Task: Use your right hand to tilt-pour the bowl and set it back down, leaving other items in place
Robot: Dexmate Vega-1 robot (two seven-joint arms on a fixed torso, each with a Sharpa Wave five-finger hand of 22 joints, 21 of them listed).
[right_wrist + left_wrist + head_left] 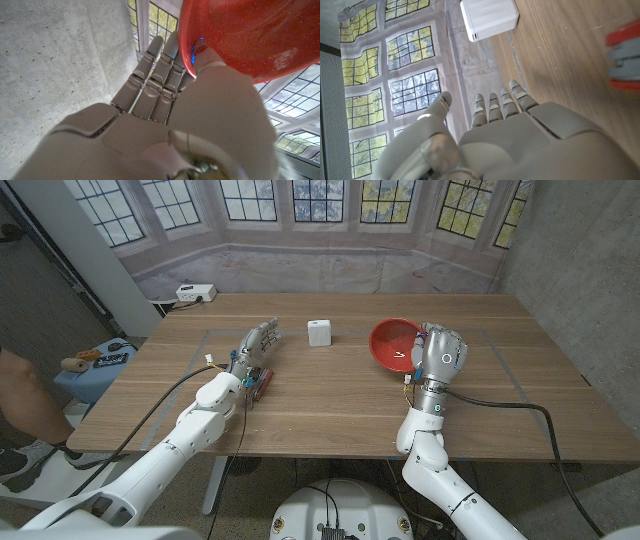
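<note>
On the table's right half: red bowl (396,345) tipped leftward, its rim pinched by the right hand (440,352) | bowl's right edge partly hidden behind that hand | left hand (254,344) near table middle, fingers straight, holding nothing | white box (320,333) between them | small red-grey thing (260,383) beside left wrist, blurred, hard to identify
</note>
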